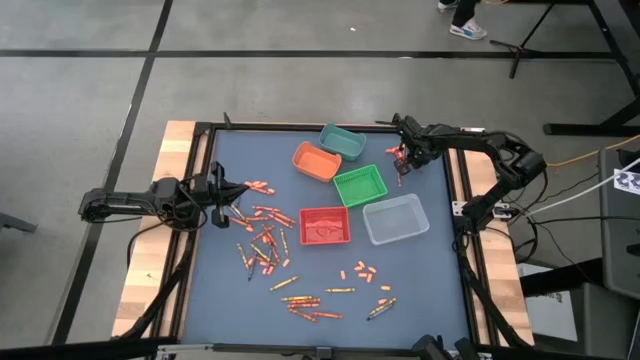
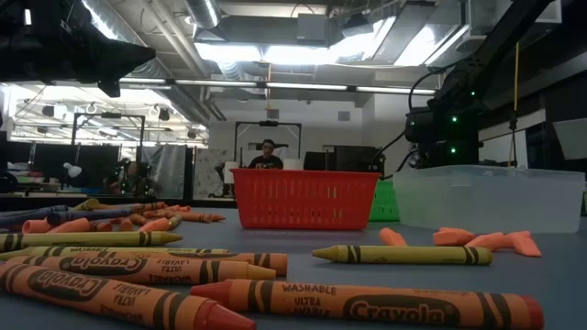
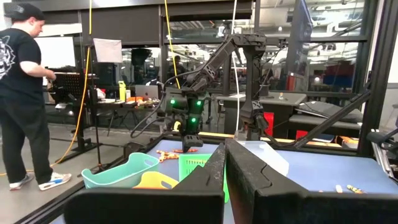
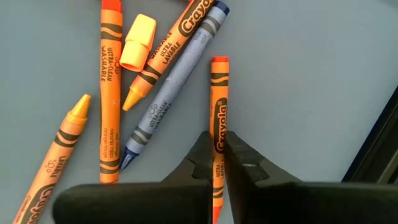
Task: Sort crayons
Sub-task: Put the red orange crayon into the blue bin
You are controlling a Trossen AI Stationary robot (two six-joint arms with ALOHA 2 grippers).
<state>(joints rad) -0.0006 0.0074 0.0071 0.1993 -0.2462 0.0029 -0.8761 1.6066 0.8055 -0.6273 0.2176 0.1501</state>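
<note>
Crayons lie scattered over the blue mat, most at the near left (image 1: 265,235) and along the near edge (image 1: 330,295). A few more lie at the far right under my right gripper (image 1: 402,168). That gripper (image 4: 219,146) points steeply down and is shut on an orange crayon (image 4: 219,93). Beside it lie a blue crayon (image 4: 168,93), another orange one (image 4: 109,93) and a yellow-orange stub (image 4: 138,42). My left gripper (image 1: 224,193) waits shut at the table's left edge, holding nothing (image 3: 225,155). My right gripper pinches the orange crayon between its two fingers, around the middle of its length (image 4: 219,135). The fingers come from above and lie across the crayon, one on each long side. The crayon looks flat on the mat beside the others; whether it is lifted I cannot tell.
Five small bins stand mid-table: teal (image 1: 343,141), orange (image 1: 316,161), green (image 1: 359,185), red (image 1: 324,226) and clear (image 1: 396,219). The green bin is closest to my right gripper. The table's right rail (image 1: 455,190) runs just beside it. A person stands in the room beyond (image 3: 22,93).
</note>
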